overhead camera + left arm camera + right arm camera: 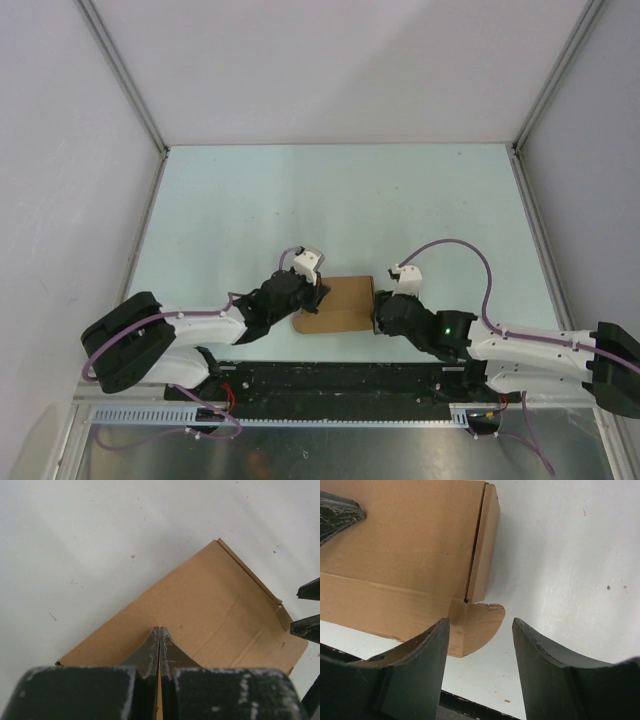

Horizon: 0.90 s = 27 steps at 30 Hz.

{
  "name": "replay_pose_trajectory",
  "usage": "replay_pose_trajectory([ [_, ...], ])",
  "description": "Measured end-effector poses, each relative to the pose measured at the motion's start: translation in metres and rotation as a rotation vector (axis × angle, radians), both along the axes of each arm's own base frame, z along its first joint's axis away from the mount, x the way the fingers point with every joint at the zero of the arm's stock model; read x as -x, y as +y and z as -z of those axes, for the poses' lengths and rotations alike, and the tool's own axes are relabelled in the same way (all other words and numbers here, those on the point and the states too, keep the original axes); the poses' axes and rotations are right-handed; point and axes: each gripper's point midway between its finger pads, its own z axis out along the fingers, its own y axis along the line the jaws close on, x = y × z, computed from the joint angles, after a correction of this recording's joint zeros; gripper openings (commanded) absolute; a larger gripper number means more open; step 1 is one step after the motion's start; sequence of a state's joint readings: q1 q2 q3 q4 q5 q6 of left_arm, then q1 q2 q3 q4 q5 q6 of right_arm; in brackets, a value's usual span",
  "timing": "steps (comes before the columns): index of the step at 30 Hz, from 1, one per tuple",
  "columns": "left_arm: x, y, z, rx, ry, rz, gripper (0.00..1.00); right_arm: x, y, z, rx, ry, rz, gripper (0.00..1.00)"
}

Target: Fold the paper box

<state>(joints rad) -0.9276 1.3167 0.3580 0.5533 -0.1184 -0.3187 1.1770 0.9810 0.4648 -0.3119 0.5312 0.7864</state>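
The paper box is a tan cardboard box lying on the table between my two grippers. My left gripper is shut, and its tips sit on the top face of the box near its left edge. Its dark finger also shows in the right wrist view. My right gripper is open at the box's right end. Its jaws stand apart just short of a rounded tab, below a narrow side flap of the box.
The pale table is bounded by grey walls at the back and both sides. A black rail with cables runs along the near edge, just in front of the box.
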Motion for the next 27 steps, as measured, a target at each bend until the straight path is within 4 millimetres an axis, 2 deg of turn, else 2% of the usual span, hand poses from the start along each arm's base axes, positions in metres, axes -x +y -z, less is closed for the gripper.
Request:
replay_pose_trajectory([
  [5,-0.002,-0.001,0.0,-0.008,-0.009,0.005,0.0,0.0,0.001,-0.003,-0.042,-0.012,0.0,0.66],
  [12,-0.002,-0.001,-0.001,-0.008,-0.012,0.005,0.0,0.001,0.008,-0.009,-0.122,-0.023,-0.018,0.67],
  [27,-0.002,-0.001,-0.001,-0.013,-0.018,0.008,0.0,-0.004,0.016,0.006,-0.177,0.027,-0.049,0.66],
])
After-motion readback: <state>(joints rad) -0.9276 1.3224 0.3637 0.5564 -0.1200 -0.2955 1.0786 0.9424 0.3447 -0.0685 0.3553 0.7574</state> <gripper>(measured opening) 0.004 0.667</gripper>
